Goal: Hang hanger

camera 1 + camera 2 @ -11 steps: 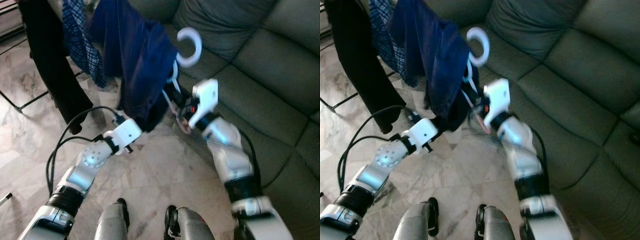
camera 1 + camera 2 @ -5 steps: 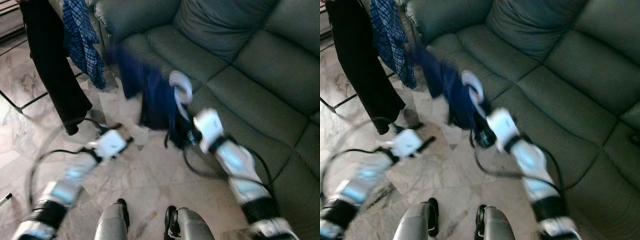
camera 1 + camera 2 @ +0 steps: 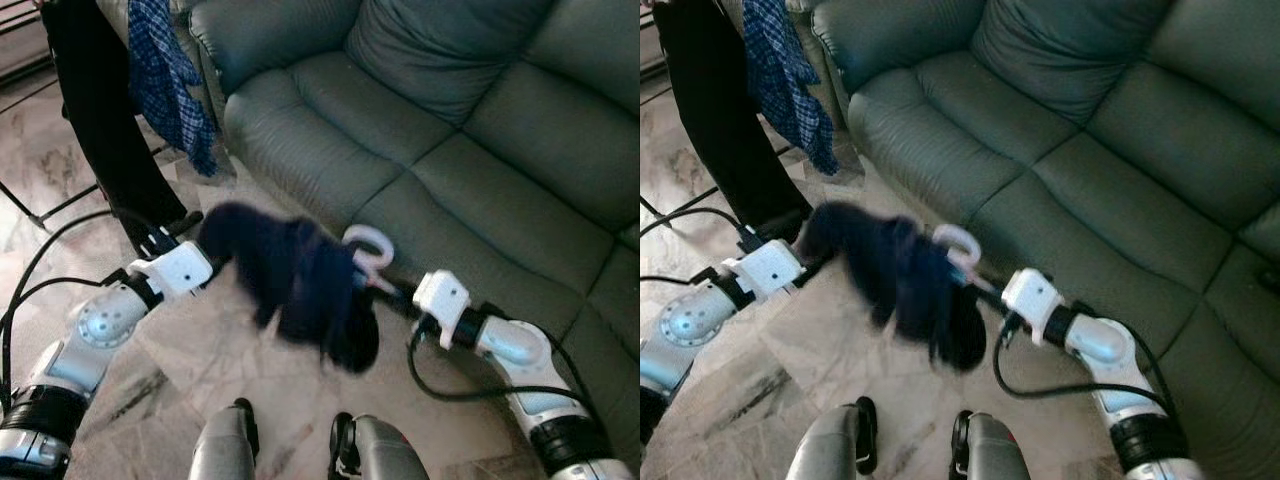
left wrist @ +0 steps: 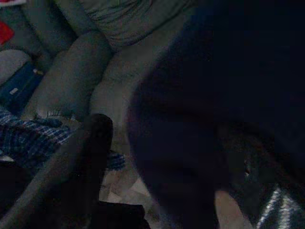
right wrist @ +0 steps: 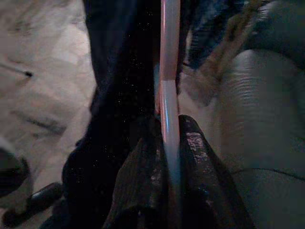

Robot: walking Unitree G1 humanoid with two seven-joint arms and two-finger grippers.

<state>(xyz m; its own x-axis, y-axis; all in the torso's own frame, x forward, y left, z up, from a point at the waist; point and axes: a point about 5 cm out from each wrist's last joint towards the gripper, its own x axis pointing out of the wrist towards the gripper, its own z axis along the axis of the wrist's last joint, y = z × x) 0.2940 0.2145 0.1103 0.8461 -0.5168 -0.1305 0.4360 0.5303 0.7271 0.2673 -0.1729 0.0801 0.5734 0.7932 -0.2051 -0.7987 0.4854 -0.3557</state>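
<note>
Navy garment [image 3: 300, 285] drapes limp from the white hanger [image 3: 368, 245], held low before the sofa [image 3: 480, 130]. Right pincer [image 5: 167, 143] clamps the hanger's stiff rod. Left pincer [image 3: 205, 245] at the cloth; grip unclear. Light, floppy load: hold the rigid neck.

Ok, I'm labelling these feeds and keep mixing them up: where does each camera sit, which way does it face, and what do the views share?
Left eye view: on the head, looking down; left gripper by the navy garment, right gripper at the white hanger, sofa beyond.
Right eye view: its stereo twin; same scene.
Left wrist view: along a black finger, facing garment and sofa.
Right wrist view: fingers clamping the hanger.
Shared: garment, sofa.
</note>
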